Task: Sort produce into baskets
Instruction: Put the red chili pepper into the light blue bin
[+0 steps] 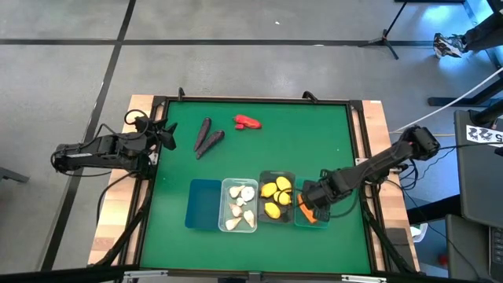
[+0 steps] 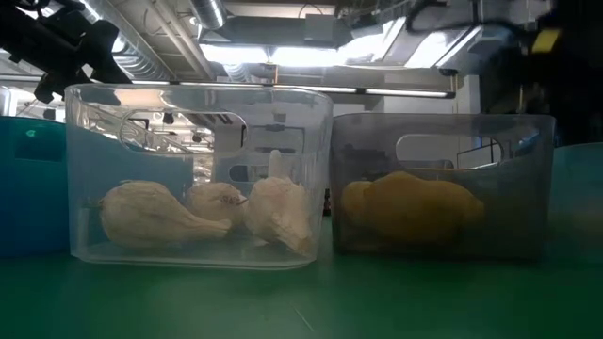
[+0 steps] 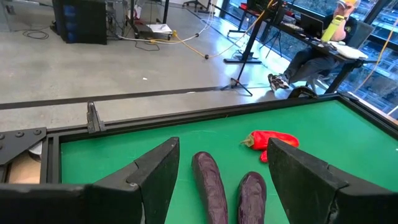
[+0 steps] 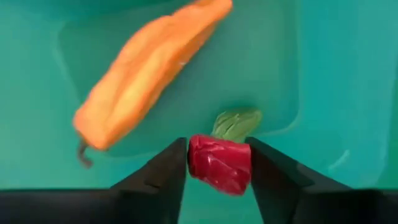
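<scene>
Four bins stand in a row near the table's front: blue (image 1: 204, 204), clear (image 1: 239, 206) with garlic bulbs (image 2: 151, 215), dark grey (image 1: 277, 196) with lemons (image 2: 410, 209), and teal (image 1: 314, 222). My right gripper (image 1: 308, 206) is over the teal bin, opening around a red pepper (image 4: 219, 163). An orange pepper (image 4: 149, 68) lies on the teal bin's floor (image 4: 261, 56). Two dark purple eggplants (image 1: 208, 139) and another red pepper (image 1: 246, 121) lie on the green mat at the back. My left gripper (image 1: 163, 134) is open by the table's left edge, pointing toward the eggplants (image 3: 211, 183). My right gripper has the red pepper's body (image 4: 198, 160) between its two fingers, just below the green stem (image 4: 235, 123). The fingers point down into the teal bin. The stem end points away from the gripper; whether the pepper touches the bin's floor I cannot tell.
A raised dark frame (image 1: 251, 100) runs around the green mat (image 1: 314, 141). The mat's back right holds nothing. A person sits at a desk beyond the table (image 3: 323, 37); stands and cables are on the room's floor.
</scene>
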### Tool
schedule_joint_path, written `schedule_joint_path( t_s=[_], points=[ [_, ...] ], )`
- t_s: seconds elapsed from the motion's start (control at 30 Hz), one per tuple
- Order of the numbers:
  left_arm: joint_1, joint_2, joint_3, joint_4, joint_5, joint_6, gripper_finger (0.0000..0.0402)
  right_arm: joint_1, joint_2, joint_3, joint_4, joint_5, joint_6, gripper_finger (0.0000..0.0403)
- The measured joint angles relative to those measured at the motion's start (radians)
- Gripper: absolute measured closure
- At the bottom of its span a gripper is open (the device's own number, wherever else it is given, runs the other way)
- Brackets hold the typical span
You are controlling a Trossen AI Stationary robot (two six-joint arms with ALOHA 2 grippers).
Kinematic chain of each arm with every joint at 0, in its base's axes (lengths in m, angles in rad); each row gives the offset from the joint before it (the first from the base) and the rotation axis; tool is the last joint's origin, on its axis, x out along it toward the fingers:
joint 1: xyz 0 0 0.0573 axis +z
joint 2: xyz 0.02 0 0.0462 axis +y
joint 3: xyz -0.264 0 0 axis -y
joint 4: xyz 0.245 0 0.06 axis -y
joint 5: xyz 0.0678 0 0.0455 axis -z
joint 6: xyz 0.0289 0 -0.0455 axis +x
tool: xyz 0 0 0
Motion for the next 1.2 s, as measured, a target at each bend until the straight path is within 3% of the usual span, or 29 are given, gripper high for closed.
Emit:
schedule_joint_path(
  t_s=[0.27, 0.4, 0.6, 0.73, 0.87, 1.03, 1.2],
  points=[
    [0.000, 0.000, 0.000, 0.000, 0.000, 0.000, 0.0164, -0.009, 0.000, -0.046, 0.075, 0.005, 0.005, 0.0135],
    [0.000, 0.000, 0.000, 0.000, 0.000, 0.000, 0.0164, -0.009, -0.001, -0.021, 0.081, 0.009, -0.048, 0.0104],
    [0.000, 0.000, 0.000, 0.000, 0.000, -0.004, 0.0164, -0.065, -0.009, 0.122, 0.043, 0.079, -0.237, 0.0102],
    [0.000, 0.000, 0.000, 0.000, 0.000, -0.004, 0.0164, -0.133, -0.013, 0.232, 0.073, 0.265, -0.418, 0.0109],
    [0.000, 0.000, 0.000, 0.000, 0.000, -0.004, 0.0164, -0.232, -0.013, 0.301, 0.232, 0.408, -0.617, 0.0111],
    [0.000, 0.000, 0.000, 0.000, 0.000, -0.004, 0.0164, -0.380, 0.001, 0.307, 0.557, 0.310, -0.816, 0.0111],
    [0.000, 0.000, 0.000, -0.002, 0.000, -0.004, 0.0164, -0.506, 0.091, 0.308, 0.783, 0.208, -0.908, 0.0111]
  ],
)
